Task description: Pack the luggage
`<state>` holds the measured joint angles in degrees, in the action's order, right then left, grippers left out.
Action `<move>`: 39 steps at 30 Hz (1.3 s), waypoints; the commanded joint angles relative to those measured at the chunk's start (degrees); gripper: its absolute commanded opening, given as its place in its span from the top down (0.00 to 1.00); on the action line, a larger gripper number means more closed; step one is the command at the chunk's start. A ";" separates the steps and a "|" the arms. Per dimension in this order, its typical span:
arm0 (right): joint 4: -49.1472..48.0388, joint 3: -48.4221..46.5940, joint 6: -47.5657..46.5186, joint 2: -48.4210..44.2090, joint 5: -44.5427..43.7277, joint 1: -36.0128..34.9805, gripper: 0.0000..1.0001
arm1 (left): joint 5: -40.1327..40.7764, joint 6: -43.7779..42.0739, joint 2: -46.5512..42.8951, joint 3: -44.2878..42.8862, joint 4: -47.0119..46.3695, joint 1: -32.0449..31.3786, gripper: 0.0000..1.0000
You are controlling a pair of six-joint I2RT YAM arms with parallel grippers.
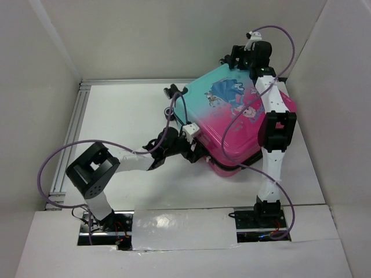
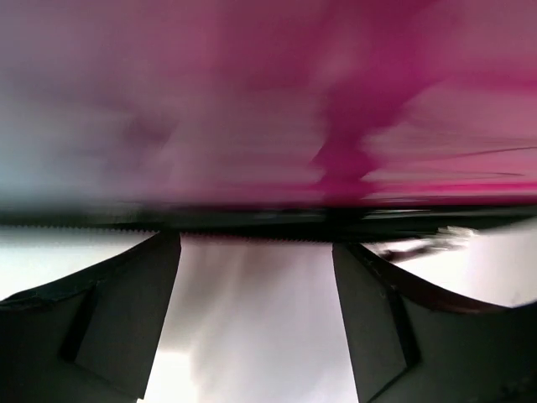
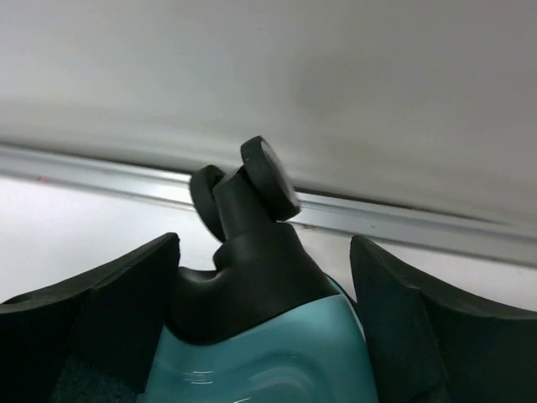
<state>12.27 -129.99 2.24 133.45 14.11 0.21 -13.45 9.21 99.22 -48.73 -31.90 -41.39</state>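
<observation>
**Item: the luggage (image 1: 211, 110), one.** It lay flat on the white table (image 1: 127, 116), right of centre and towards the back wall, turned at an angle. The teal end pointed away from the arm bases and the magenta end towards them. From above the two shell halves looked shut together, though whether the zip was run round could not be told.

**Left gripper (image 2: 254, 252), one.** Its fingers were spread wide and held nothing. It sat low at the near-left edge of the case, just under the dark zip line (the wrist view was blurred).

**Right gripper (image 3: 264, 248), one.** It was reached over the lid to the far corner. Its jaws were wide apart, one either side of a black castor (image 3: 268, 168), with a gap showing on the right, so nothing was gripped.

**Other fittings.**
- Castors: one twin-disc castor seen close, and a second black fitting, probably another castor (image 1: 172, 91), at the far-left corner.
- Purple cables: two, one per arm. The right one (image 1: 229, 130) was draped across the lid.
- Arms: two.

**Hazards, as judged.**
- The castor housing is rounded and smooth, so jaws closing on it might slide off.
- A push from one side alone could spin the case on its shell rather than hold it steady.
- The draped cable could snag on the shell edge.
</observation>
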 commanded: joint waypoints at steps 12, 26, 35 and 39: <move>17.68 8.44 -10.05 4.36 25.43 -20.66 0.20 | -1.85 0.54 -10.79 11.19 -16.70 -10.02 0.16; 21.13 3.71 -5.88 0.51 17.81 -28.51 0.20 | 12.70 1.95 -32.74 26.04 -10.65 -10.56 0.13; 19.46 -0.18 -0.05 -22.66 12.79 -24.20 0.01 | 20.31 0.37 -48.07 19.65 -2.29 7.62 0.03; 20.25 3.68 3.28 -31.30 6.56 -24.20 0.00 | 18.04 3.69 -40.11 8.61 1.21 17.81 0.01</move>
<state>32.23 -126.89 1.98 114.69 25.65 -24.45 5.15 10.96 53.91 -32.51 -32.23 -28.91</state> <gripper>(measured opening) 0.998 0.987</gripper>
